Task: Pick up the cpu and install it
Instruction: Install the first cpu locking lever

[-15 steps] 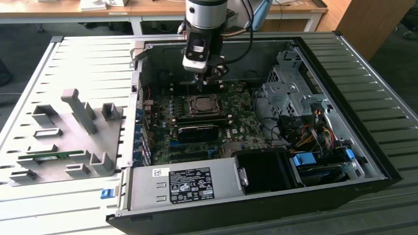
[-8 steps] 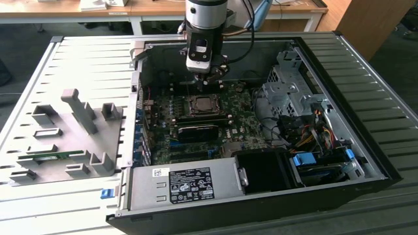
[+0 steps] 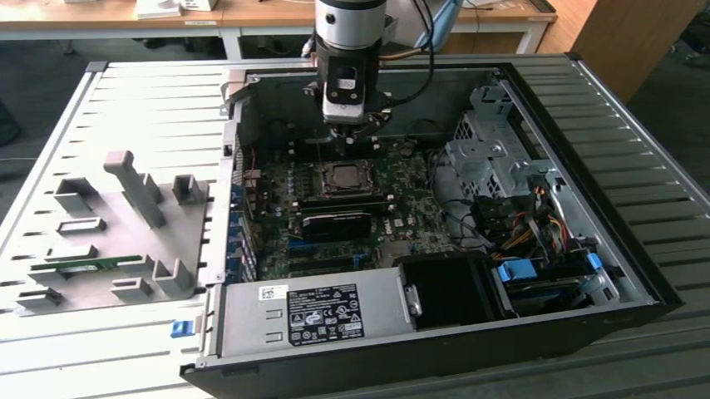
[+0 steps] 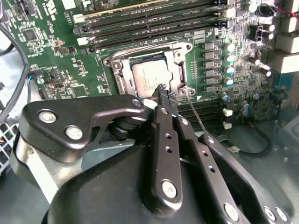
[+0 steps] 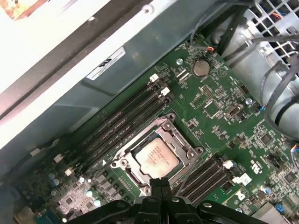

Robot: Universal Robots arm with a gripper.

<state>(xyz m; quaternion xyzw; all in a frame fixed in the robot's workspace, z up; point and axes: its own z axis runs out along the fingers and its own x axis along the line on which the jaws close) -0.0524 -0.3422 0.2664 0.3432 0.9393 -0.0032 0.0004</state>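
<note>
Inside the open case (image 3: 577,208), the cpu (image 5: 156,157) is seen lying flat in the socket (image 5: 180,140) at the middle of the board (image 5: 219,107), its silver top facing up and its metal frame lying down around it. The gripper (image 3: 347,137) is held above the board, nothing being carried between its fingers (image 4: 164,100), which are seen drawn together to a narrow point in both wrist views; the pincer is therefore judged clenched and empty. In the exterior view the cpu (image 3: 338,175) lies at about 6 o'clock from the fingertips, just below them and apart from them. In the second wrist view the fingertips overlap the chip's near edge, toward the corner by the frame's hinge screw, though contact cannot be confirmed. The chip is square, so no long axis is offered; its edges run parallel to the memory slots (image 5: 117,126) beside the socket. A tray (image 3: 100,249) of grey fixtures is noted on the table at the exterior view's left, well apart from the gripper. The placing step is judged done; the frame is already down, with only a thin lever still raised.
</note>
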